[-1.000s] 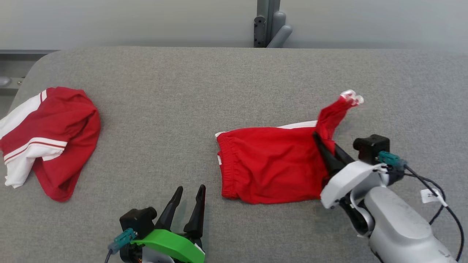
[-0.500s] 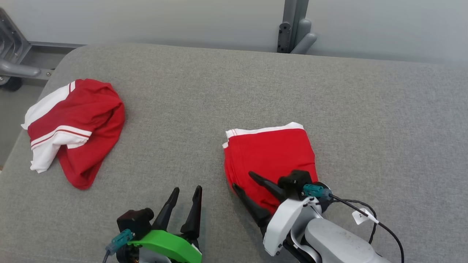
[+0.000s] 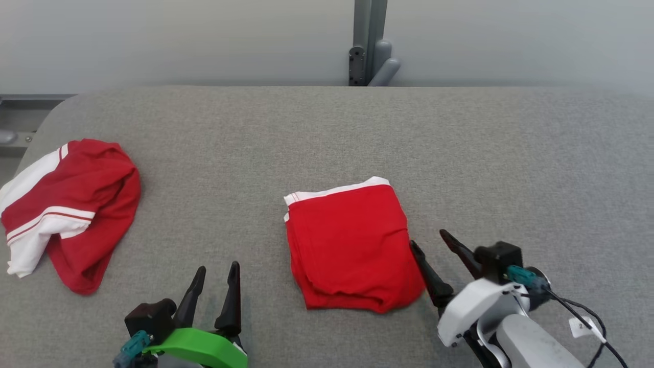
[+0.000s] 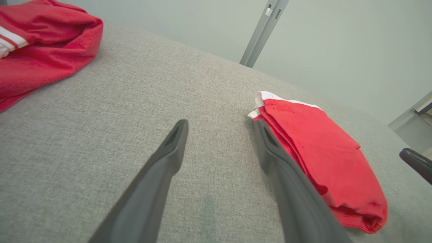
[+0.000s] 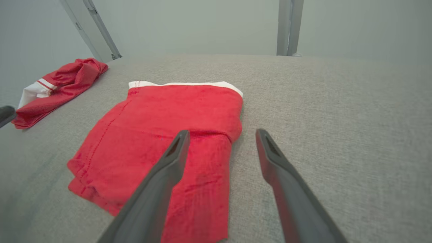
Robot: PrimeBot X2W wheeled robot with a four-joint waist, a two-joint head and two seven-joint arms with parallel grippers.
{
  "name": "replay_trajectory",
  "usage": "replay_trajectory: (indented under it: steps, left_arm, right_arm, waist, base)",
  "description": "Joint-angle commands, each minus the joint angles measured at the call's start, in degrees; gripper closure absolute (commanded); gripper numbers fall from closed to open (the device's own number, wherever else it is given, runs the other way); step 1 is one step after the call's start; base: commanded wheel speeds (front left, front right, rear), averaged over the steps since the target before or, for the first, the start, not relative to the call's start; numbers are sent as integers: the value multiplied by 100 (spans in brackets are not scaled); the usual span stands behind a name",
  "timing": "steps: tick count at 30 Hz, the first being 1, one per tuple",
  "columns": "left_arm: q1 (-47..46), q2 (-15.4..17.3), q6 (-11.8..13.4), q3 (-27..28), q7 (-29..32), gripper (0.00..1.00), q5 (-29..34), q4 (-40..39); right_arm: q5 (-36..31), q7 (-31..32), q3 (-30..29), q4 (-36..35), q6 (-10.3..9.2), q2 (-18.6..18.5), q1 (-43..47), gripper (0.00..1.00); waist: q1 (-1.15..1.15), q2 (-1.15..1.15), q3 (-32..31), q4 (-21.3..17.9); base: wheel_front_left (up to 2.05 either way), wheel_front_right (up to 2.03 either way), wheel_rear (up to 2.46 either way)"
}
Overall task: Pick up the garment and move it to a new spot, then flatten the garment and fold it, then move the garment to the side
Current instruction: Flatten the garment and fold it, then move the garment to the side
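The garment point(image 3: 350, 243) is red with a white edge along its far side, folded into a compact rectangle in the middle of the grey table point(image 3: 327, 133). My right gripper point(image 3: 428, 239) stands open just off its right edge, holding nothing; in the right wrist view the garment point(image 5: 162, 135) lies under and left of the right gripper point(image 5: 221, 133), the left finger over the cloth. My left gripper point(image 3: 217, 268) is open and empty near the front edge, left of the garment. The left wrist view shows the garment point(image 4: 324, 152) to the right of that gripper point(image 4: 221, 123).
A second red and white garment point(image 3: 66, 209) lies crumpled at the table's left edge, also seen as a heap point(image 5: 57, 87) in the right wrist view. A grey metal post point(image 3: 368, 46) stands behind the far edge. Bare grey table stretches to the right.
My right gripper carried the raised cloth end over to the left, folding the garment in half. It then opened, let go and drew back to the right edge. The head camera shifted.
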Motion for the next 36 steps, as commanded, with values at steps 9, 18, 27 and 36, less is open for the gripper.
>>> replay_trajectory:
  steps: [9,18,27,36]
  left_arm:
    - [188,22,11,425,0,0,415,-186]
    - [358,23,11,774,0,0,799,-325]
    - [560,23,85,1033,-1,0,1041,-453]
    - [611,24,95,953,0,0,1119,-494]
  right_arm:
    - [-614,-14,-1538,-266,-1,133,785,0]
    - [-841,-14,-2129,-614,-1,375,899,0]
    - [-877,-14,-2202,-781,-1,484,974,0]
    - [-838,-15,-2184,-777,-1,515,1049,0]
  waist:
    - [0,0,-57,-502]
    - [0,0,-210,-704]
    - [0,0,-347,-792]
    - [0,0,-253,-662]
  base:
    - [0,0,0]
    - [0,0,0]
    - [0,0,0]
    - [0,0,0]
